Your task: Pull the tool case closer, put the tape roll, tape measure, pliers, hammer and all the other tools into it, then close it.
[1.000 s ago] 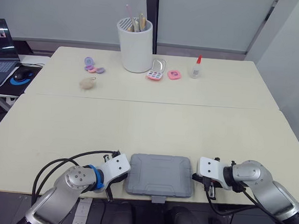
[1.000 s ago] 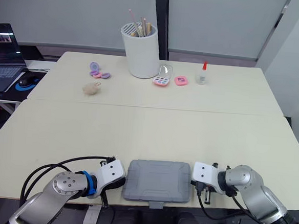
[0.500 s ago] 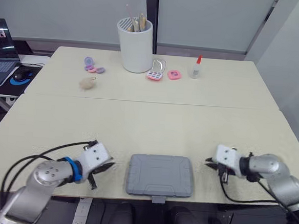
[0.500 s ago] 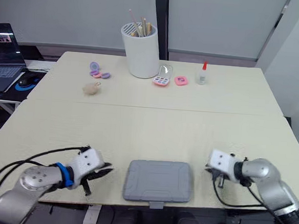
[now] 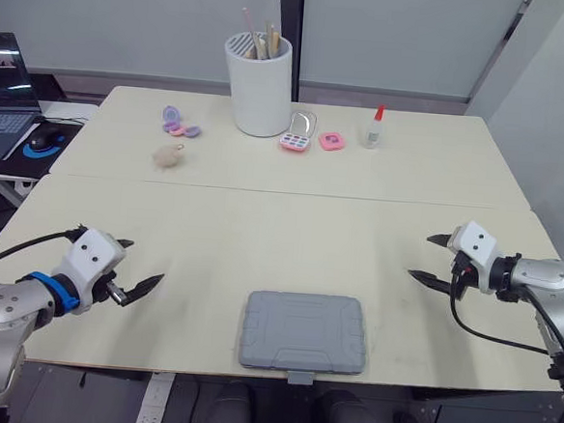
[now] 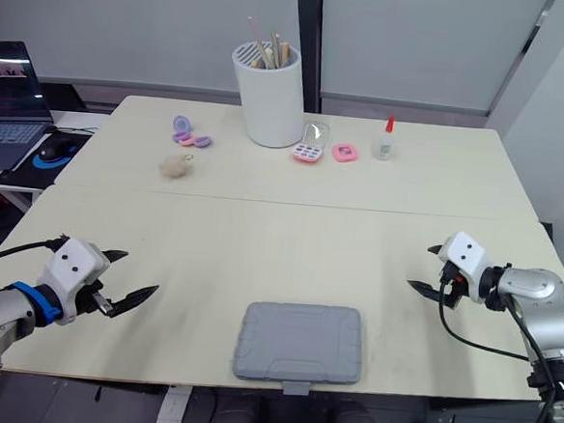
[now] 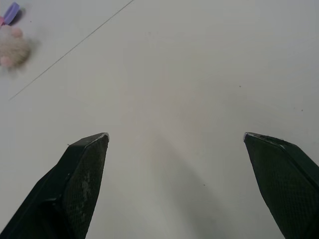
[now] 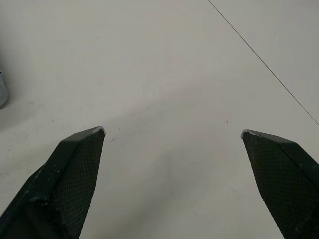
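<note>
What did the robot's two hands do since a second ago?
Both pulled away from the sides of the flat grey plastic tool case: the left gripper swung out to the robot's left, the right gripper to its right. Both are open, holding nothing. The case stayed shut at the cream table's near edge; the tall white cup stayed too.

Bright even light, seemingly from overhead, faint soft shadows
</note>
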Available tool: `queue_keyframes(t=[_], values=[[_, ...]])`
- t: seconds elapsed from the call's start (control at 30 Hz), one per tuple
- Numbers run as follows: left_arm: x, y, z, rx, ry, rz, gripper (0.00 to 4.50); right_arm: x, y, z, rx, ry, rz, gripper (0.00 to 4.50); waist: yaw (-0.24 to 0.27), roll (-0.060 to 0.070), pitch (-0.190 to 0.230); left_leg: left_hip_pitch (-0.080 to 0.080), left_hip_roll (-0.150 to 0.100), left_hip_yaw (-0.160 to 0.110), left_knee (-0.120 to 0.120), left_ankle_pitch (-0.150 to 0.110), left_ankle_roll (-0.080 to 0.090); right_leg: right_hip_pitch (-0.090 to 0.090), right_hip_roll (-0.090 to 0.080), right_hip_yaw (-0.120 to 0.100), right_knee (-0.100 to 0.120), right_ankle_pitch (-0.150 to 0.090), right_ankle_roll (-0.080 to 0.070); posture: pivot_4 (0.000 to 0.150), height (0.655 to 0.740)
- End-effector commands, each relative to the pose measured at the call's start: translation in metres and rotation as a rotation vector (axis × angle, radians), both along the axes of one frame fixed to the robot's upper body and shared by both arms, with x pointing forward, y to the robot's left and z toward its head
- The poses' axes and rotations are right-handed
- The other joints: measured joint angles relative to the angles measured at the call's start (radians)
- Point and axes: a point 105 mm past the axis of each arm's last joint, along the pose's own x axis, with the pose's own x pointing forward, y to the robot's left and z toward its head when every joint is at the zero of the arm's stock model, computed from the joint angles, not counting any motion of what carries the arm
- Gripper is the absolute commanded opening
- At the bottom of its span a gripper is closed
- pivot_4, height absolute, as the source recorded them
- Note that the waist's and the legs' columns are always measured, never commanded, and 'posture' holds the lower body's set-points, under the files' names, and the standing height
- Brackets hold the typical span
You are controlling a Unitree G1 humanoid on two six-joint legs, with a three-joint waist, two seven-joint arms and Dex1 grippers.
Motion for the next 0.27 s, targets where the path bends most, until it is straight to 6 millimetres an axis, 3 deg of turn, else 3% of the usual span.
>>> queue_keyframes(t=[0.03,0.27], values=[[0.0055,0.0108,0.0124,0.049,-0.053,0.024,4.50,0.0035,-0.0080,0.0109,-0.033,-0.069,-0.020,4.47,-0.001,0.000,0.000,0.000,0.000,0.000,0.000,0.000,0.000,0.000,0.000,0.000,0.000,0.000,0.000,0.150,0.7400],[0.0151,0.0113,0.0100,0.065,-0.053,0.037,4.50,0.0027,-0.0087,0.0106,-0.041,-0.089,-0.035,4.47,-0.005,0.000,0.000,0.000,0.001,0.000,0.000,0.000,0.000,0.000,0.000,0.000,0.001,0.000,0.000,0.150,0.7400]])
